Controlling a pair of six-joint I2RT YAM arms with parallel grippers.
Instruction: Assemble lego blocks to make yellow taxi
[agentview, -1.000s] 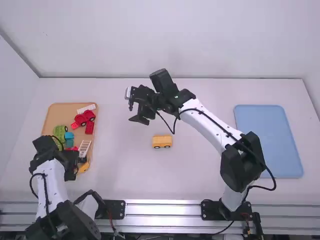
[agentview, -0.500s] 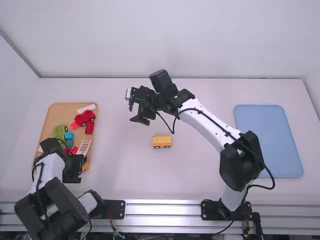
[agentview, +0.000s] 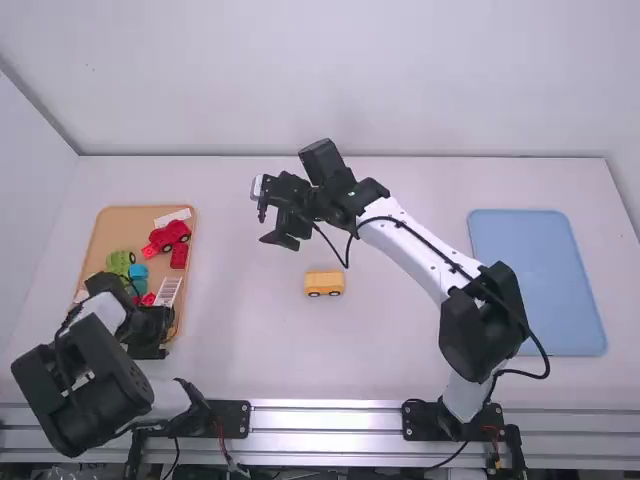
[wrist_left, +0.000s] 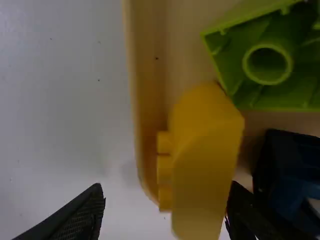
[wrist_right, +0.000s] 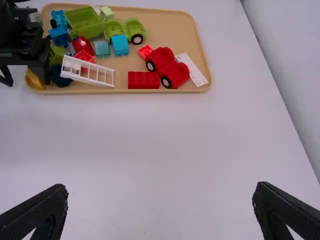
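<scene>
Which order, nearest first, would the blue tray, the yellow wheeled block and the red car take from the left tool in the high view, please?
1. Red car, in the tan tray on the left.
2. Yellow wheeled block, near the table's middle.
3. Blue tray, on the table's right side.

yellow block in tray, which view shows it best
The left wrist view: it shows the yellow block, studs included, up close between the left gripper's fingers. The right wrist view gives a sliver beside that gripper; in the high view the gripper largely hides it.
</scene>
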